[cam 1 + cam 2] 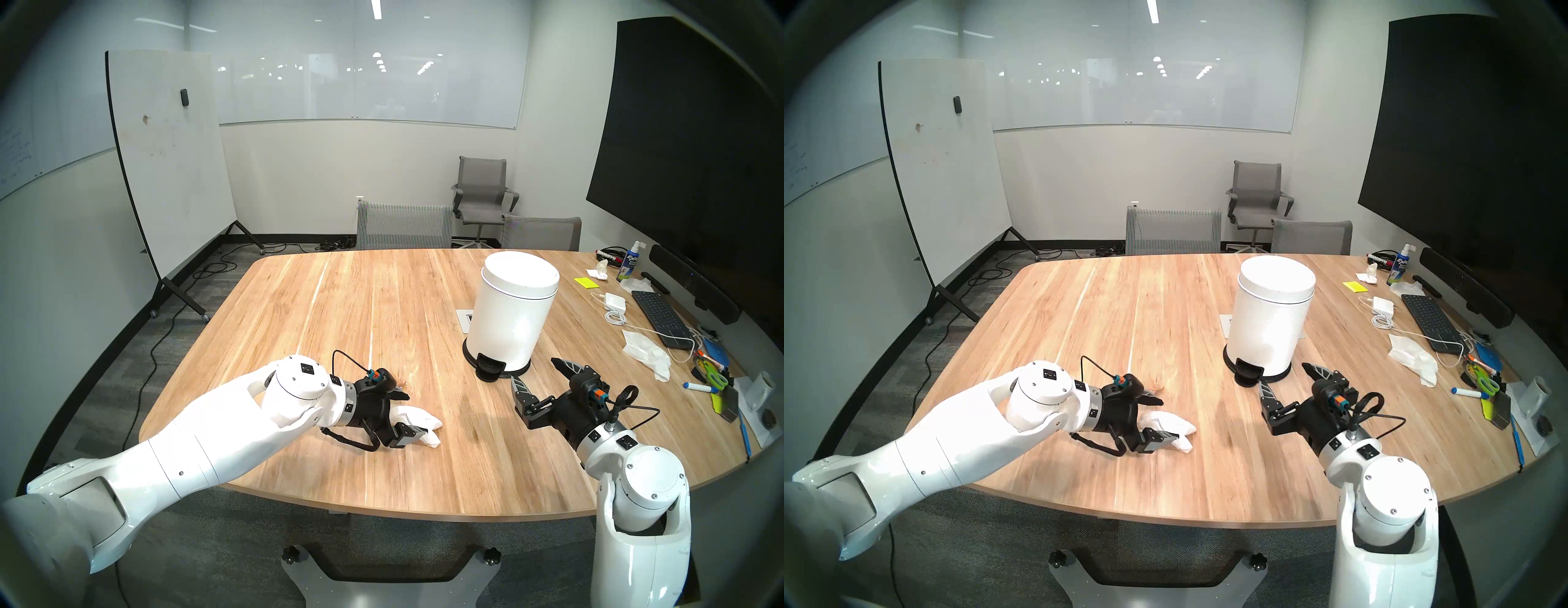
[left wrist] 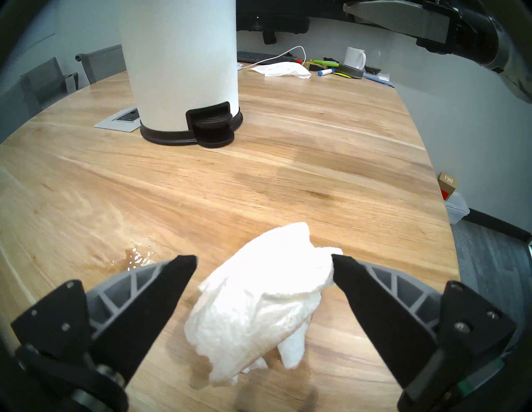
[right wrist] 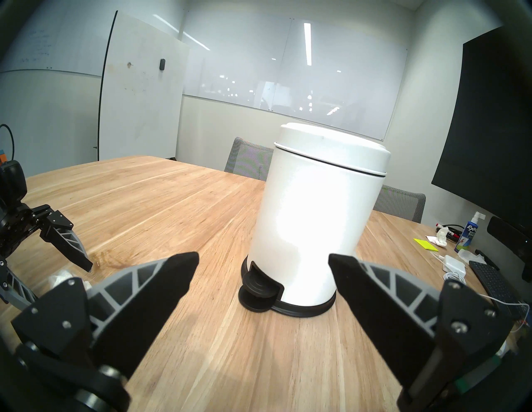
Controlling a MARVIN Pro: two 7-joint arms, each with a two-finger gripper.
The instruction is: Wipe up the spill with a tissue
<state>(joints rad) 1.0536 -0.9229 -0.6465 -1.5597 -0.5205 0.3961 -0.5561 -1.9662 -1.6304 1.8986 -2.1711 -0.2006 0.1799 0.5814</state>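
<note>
Crumpled white tissue point(image 2: 259, 299) lies on the light wooden table point(image 2: 302, 178) between the spread black fingers point(image 2: 161, 290) of the left gripper point(image 2: 263, 260); the right-hand fingertip touches the wad's edge, the other stands clear of it, so the jaws are released and grip nothing. Just beyond the clear fingertip, on the side away from the tissue, sits the spill point(image 2: 135, 256): a thin, glossy amber-brown film with a ragged outline, wet and reflective, spread flat on the wood and apart from the tissue. From the head view it shows only as a faint brownish mark point(image 1: 403, 384) beside the gripper's far finger.

Ahead of the left gripper stands a white cylindrical pedal bin point(image 2: 181, 72) with a black base and black foot pedal point(image 2: 211, 126), its lid down. The right gripper point(image 3: 263, 260) hangs above the table facing that bin, fingers wide apart and empty. Well past the bin, along the table's far right edge, lie another crumpled tissue point(image 1: 647, 354), a black keyboard point(image 1: 657, 312), markers and green scissors point(image 1: 715, 375)
</note>
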